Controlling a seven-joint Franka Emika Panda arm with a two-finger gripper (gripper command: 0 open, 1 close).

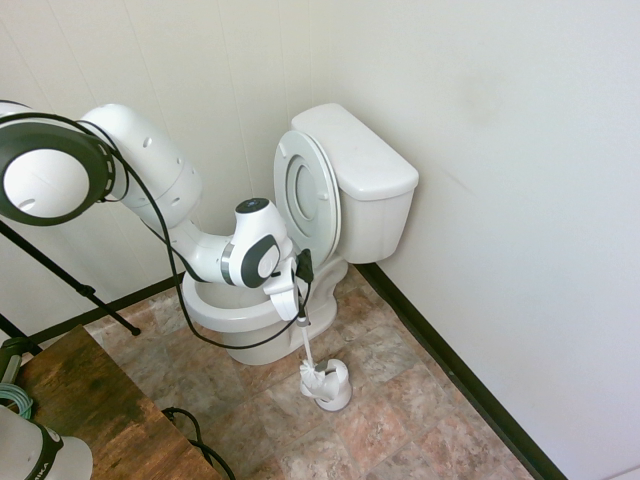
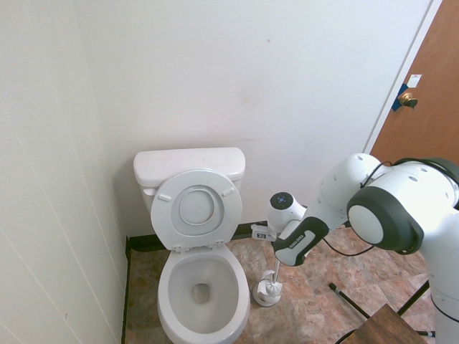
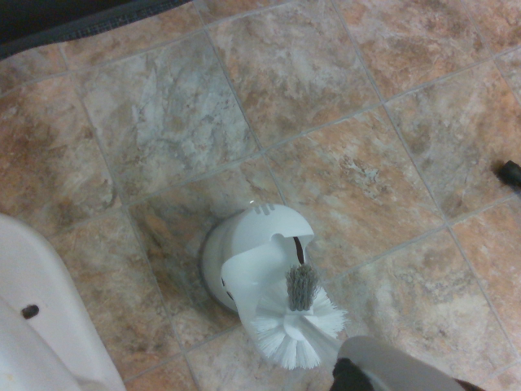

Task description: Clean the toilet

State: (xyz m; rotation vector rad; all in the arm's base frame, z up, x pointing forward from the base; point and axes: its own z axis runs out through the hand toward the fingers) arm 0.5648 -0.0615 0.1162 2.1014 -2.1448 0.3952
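Although the floor [image 1: 250,420] shows in every view, only the second exterior view takes in the brown door [image 2: 423,136] with its round knob. The white arm [image 1: 150,165] crosses part of the toilet [image 1: 355,180] in the first exterior view, hiding some of the bowl. From the opposite side, the second exterior view shows the toilet whole but for the bowl's front edge, with seat and lid raised against the tank and the inside of the bowl open to sight. The wrist view catches just a white edge of its base, with a dark spot on it.

The toilet stands on the floor near the gripper [image 1: 303,314], which hangs off to one side of the bowl, apart from it in the second exterior view. In that view the bowl and tank lie to the picture's left of the gripper. The gripper's fingers are closed on the handle of the brush [image 1: 318,380], and the shaft runs down from them at a slight tilt.

Below the gripper, beside the toilet, the white holder [image 1: 336,388] sits on the floor. The brush head is at the holder's open side; the wrist view alone makes out its splayed white bristles and the small grey tuft [image 3: 302,287] at its end.
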